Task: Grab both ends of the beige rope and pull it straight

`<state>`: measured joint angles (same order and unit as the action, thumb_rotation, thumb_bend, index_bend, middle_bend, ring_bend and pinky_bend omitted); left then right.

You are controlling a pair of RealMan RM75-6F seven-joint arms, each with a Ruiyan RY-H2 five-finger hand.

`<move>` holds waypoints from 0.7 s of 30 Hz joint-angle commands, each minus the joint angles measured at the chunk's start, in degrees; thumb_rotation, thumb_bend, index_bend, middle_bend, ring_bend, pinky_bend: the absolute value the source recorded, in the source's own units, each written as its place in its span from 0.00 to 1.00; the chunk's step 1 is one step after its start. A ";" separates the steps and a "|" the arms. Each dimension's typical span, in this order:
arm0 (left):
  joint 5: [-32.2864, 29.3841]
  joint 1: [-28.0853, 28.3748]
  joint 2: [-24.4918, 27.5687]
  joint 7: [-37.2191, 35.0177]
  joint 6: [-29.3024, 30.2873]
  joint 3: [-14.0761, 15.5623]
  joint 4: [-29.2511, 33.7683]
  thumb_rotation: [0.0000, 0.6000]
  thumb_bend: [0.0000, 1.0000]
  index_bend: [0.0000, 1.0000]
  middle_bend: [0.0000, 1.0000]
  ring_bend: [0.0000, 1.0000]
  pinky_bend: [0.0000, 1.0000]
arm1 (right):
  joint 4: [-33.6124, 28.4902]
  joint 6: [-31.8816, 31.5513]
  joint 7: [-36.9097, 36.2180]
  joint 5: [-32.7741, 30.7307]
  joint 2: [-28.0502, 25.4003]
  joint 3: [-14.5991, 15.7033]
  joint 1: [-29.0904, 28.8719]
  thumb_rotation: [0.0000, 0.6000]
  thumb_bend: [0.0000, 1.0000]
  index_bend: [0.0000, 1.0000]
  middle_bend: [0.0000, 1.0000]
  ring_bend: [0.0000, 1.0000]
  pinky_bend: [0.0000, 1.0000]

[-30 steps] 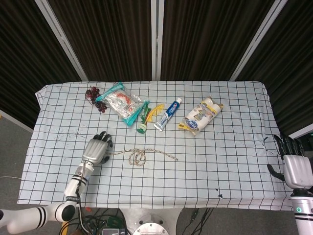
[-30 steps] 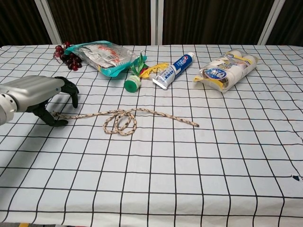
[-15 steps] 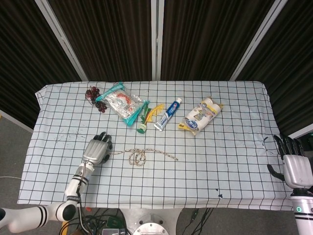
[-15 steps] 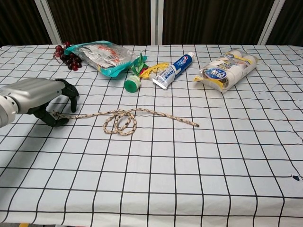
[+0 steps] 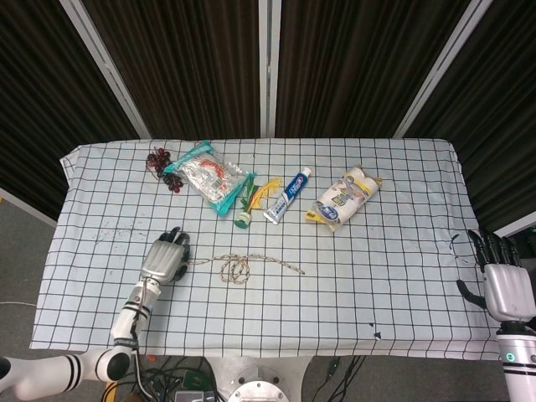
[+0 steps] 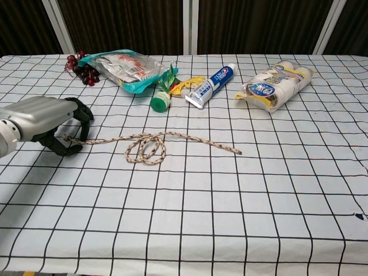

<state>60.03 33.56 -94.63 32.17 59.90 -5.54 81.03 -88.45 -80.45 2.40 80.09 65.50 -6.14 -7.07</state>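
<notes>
The beige rope [image 6: 172, 135] lies on the checked tablecloth [image 6: 230, 190], with a small coil [image 6: 146, 150] left of its middle and its right end [image 6: 237, 151] lying free. My left hand [image 6: 47, 122] sits at the rope's left end, its dark fingers curled over that end against the thumb. In the head view this left hand [image 5: 167, 258] touches the rope [image 5: 268, 260] from the left. My right hand [image 5: 502, 283] hangs beyond the table's right edge, fingers spread and holding nothing, far from the rope. The chest view does not show it.
Along the far side lie dark grapes [image 6: 83, 71], a snack bag [image 6: 127, 68], a green-capped bottle [image 6: 161, 99], a toothpaste tube [image 6: 210, 85] and a wrapped pack of rolls [image 6: 276, 85]. Dark curtains stand behind the table.
My left hand's fingers have curled further down around the rope's left end. The rope and my right hand have stayed where they were.
</notes>
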 commanded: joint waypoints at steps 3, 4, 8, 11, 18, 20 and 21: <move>-0.37 0.01 -0.49 0.20 0.36 -0.16 -0.63 1.00 0.33 0.53 0.18 0.05 0.21 | -0.03 -0.02 0.12 -0.03 0.02 0.03 0.02 1.00 0.20 0.00 0.00 0.00 0.00; -0.45 0.01 -0.56 0.28 0.43 -0.18 -0.72 1.00 0.34 0.53 0.18 0.05 0.21 | -0.01 0.01 0.12 -0.10 0.04 0.01 0.01 1.00 0.20 0.00 0.00 0.00 0.00; -0.57 0.08 -0.73 0.58 0.50 -0.14 -1.01 1.00 0.34 0.54 0.19 0.05 0.21 | 0.02 0.12 0.12 -0.25 0.04 -0.03 -0.02 1.00 0.20 0.00 0.00 0.00 0.00; -0.85 0.25 -0.80 0.67 0.18 -0.18 -1.13 1.00 0.35 0.54 0.19 0.05 0.21 | 0.03 0.12 0.08 -0.19 0.06 0.01 -0.03 1.00 0.20 0.00 0.00 0.00 0.00; -0.67 0.44 -0.89 0.75 0.55 -0.39 -0.99 1.00 0.39 0.56 0.20 0.05 0.21 | 0.09 0.08 0.05 0.03 0.16 0.09 -0.08 1.00 0.20 0.00 0.00 0.00 0.00; -0.63 0.43 -0.83 0.69 0.78 -0.51 -0.80 1.00 0.40 0.56 0.21 0.05 0.21 | 0.13 0.05 0.03 0.15 0.22 0.13 -0.09 1.00 0.20 0.00 0.00 0.00 0.00; -0.59 0.39 -0.73 0.68 0.97 -0.56 -0.64 1.00 0.41 0.56 0.21 0.05 0.21 | 0.14 0.00 0.02 0.29 0.27 0.16 -0.11 1.00 0.20 0.00 0.00 0.00 0.00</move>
<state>59.43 33.97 -95.39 32.86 60.84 -6.07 80.36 -88.31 -80.44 2.43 80.37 65.76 -6.00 -7.17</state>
